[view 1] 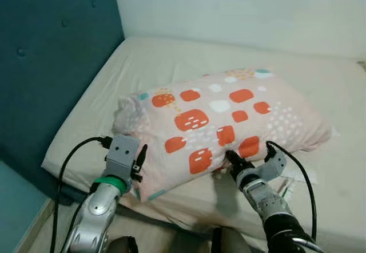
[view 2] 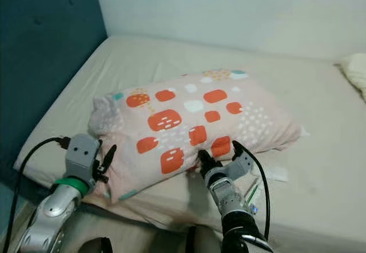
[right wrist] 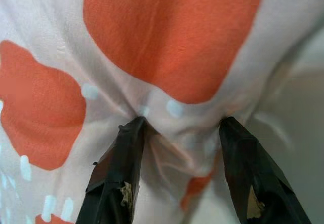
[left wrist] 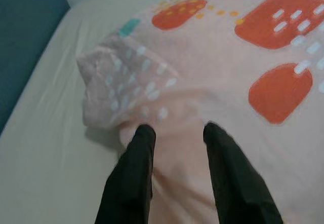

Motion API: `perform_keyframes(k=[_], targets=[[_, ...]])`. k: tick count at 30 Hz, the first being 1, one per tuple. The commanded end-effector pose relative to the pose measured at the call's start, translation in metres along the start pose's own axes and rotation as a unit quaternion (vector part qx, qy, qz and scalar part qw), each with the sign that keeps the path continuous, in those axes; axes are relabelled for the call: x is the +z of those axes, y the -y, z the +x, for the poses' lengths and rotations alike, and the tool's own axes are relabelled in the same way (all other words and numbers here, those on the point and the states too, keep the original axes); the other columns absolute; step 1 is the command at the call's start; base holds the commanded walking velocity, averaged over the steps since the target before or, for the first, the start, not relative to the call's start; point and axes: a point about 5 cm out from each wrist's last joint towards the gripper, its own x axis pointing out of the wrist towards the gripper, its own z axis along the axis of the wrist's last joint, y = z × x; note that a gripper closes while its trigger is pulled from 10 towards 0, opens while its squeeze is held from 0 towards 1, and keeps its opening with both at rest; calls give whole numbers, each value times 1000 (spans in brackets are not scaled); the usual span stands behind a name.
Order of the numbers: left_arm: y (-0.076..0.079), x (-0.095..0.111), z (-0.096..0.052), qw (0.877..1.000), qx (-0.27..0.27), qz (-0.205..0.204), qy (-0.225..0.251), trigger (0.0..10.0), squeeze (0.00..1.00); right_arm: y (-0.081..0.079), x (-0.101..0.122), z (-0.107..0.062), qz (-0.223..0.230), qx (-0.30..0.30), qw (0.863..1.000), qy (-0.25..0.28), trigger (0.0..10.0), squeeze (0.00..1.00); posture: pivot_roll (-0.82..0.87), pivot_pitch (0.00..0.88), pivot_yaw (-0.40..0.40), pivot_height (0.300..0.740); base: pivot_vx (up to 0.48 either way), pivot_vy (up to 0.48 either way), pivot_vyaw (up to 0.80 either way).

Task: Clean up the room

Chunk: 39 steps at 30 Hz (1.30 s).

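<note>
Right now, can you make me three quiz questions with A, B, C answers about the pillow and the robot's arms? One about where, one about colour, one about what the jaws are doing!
1. Where does the pillow lie?
A. on the floor
B. on the bed
C. on a chair

2. What colour are the big blotches on the pillow?
A. orange-red
B. purple
C. black

3. How do the jaws of the right gripper stand?
A. shut tight with nothing between
B. folded away from the pillow
C. spread, with a bunch of pillow cloth between the fingers

Answers:
1 B, the pillow rests on the pale mattress by the blue headboard.
2 A, orange-red patches cover its pink case.
3 C, the right wrist view shows cloth puckered between both black fingers; the left gripper is at the near-left corner with no cloth bunched between its fingers.
</note>
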Motion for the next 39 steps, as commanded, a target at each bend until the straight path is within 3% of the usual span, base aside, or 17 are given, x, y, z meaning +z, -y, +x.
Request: perform_keyframes(k=[1,9,20,21,26,35,38,39], targets=[[0,-3,-6,1000,-3,3,-13,10000,0,1,-4,0,7,10,1000,-6,10000,0,35,232,57,599,0,0,0],[1,3,-20,999,-16,8,-26,10000,0,-7,12,3,-6,55,998,14,10000,0,79,330,88,599,0,0,0],[-2,2,-26,999,-13,11,-40,10000,0,-21,32,5,-4,120,991,60,10000,0,85,345,88,599,0,0,0],[-3,2,-28,999,-11,12,-43,10000,0,-29,43,7,2,135,988,81,0,0,93,340,89,599,0,0,0],[-5,4,-28,999,-8,14,-46,10000,0,-42,59,9,8,158,982,104,0,0,88,320,93,599,0,0,0],[-5,5,-25,999,-10,16,-48,10000,0,-39,69,7,-2,162,979,123,0,0,76,302,98,599,0,0,0],[-4,6,-24,999,-12,16,-48,10000,0,-37,76,5,-42,150,979,134,0,0,71,292,96,599,0,0,0],[-4,7,-23,999,-12,16,-46,10000,0,-41,85,4,-98,143,974,145,0,0,61,283,91,599,0,0,0]])
